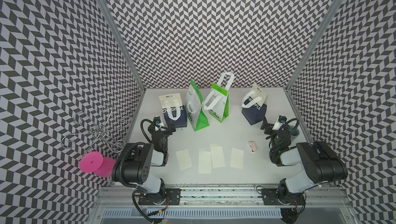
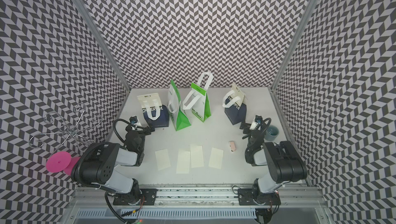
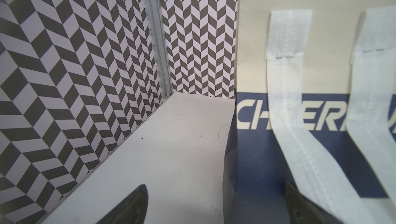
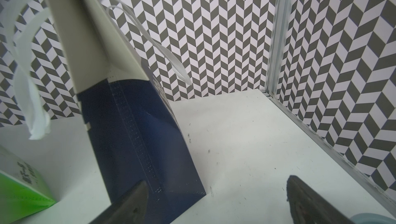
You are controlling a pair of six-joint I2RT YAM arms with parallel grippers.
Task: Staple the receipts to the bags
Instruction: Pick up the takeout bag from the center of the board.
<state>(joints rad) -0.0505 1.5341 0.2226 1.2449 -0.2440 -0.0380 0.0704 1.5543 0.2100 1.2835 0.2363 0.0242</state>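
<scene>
Two navy-and-cream "CHEERFUL" bags [image 1: 174, 113] [image 1: 255, 109] and two green-and-white bags [image 1: 196, 111] [image 1: 217, 105] stand in a row at the back of the table. Several pale receipts [image 1: 204, 162] lie flat side by side near the front. My left gripper [image 1: 170, 129] is open just in front of the left navy bag [image 3: 321, 126], and its fingers [image 3: 137, 203] hold nothing. My right gripper [image 1: 265, 124] is open beside the right navy bag [image 4: 139, 143], also with nothing in it. A small pink stapler-like device [image 1: 252, 146] lies right of the receipts.
A blue-grey cup [image 1: 295, 133] stands by the right wall next to my right arm. A wire stand [image 1: 96, 128] and pink discs [image 1: 91, 162] sit on the left, outside the table. Patterned walls close in the table [image 1: 214, 135] on three sides.
</scene>
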